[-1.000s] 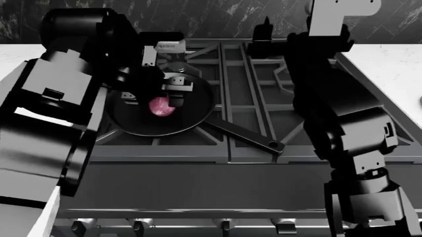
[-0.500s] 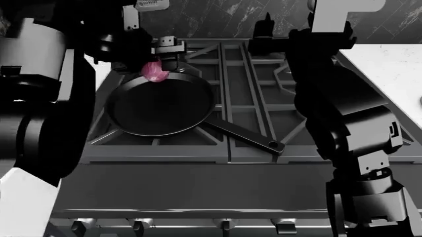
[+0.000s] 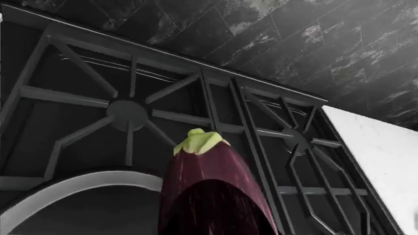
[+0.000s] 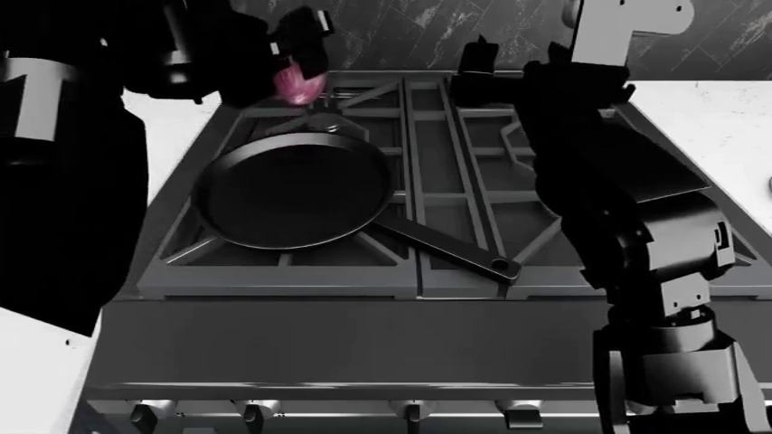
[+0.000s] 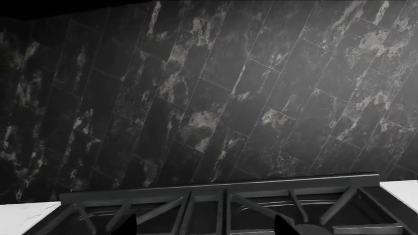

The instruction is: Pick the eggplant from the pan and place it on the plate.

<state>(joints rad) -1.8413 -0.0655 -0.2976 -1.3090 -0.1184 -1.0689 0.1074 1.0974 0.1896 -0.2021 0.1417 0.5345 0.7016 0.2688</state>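
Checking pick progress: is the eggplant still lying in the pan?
No, the eggplant is held above the stove beyond the pan, which lies bare.

A dark metal stove top with black iron grates (image 4: 458,194) carries a round, flat black frying pan (image 4: 293,194). The pan sits on the grates, its long straight handle (image 4: 447,246) pointing to the front right. A white stone surface (image 4: 711,117) lies beside the stove.

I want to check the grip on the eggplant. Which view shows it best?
The left wrist view: the eggplant fills the foreground, green cap visible. The head view shows it only as a small pink patch at the left gripper. The right wrist view misses it.
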